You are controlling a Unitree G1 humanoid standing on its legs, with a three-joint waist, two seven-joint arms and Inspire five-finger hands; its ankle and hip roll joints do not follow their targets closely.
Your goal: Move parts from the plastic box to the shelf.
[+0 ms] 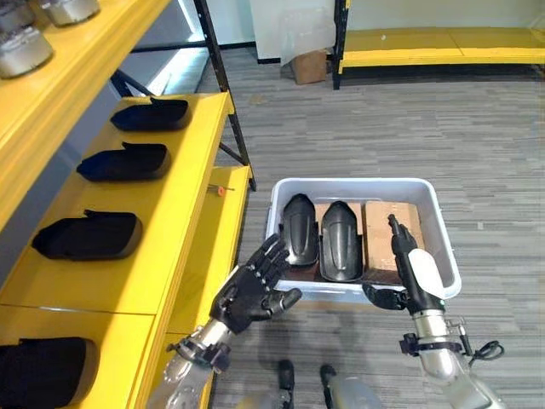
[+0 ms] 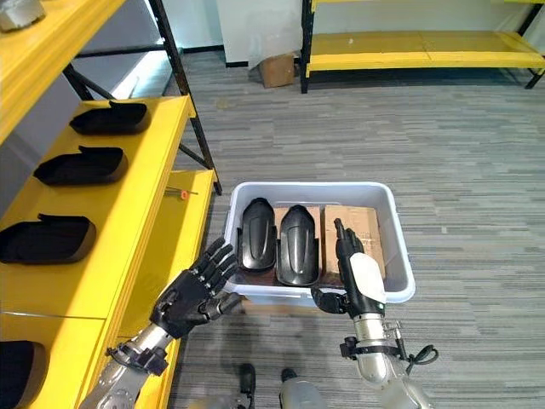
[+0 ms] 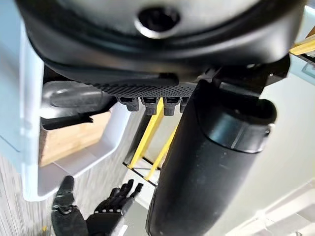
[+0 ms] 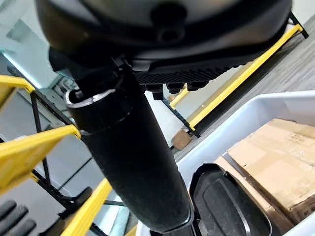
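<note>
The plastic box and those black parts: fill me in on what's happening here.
A humanoid robot stands over the white plastic box on the floor. Two black parts lie in it side by side next to a piece of cardboard. The left robot hand and right robot hand hover open at the box's near rim, holding nothing. More black parts already sit on the yellow shelf.

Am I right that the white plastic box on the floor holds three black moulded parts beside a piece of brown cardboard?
Not quite: the white plastic box holds two black moulded parts, not three, as the left eye view shows. They lie side by side next to the brown cardboard, as you said.
</note>
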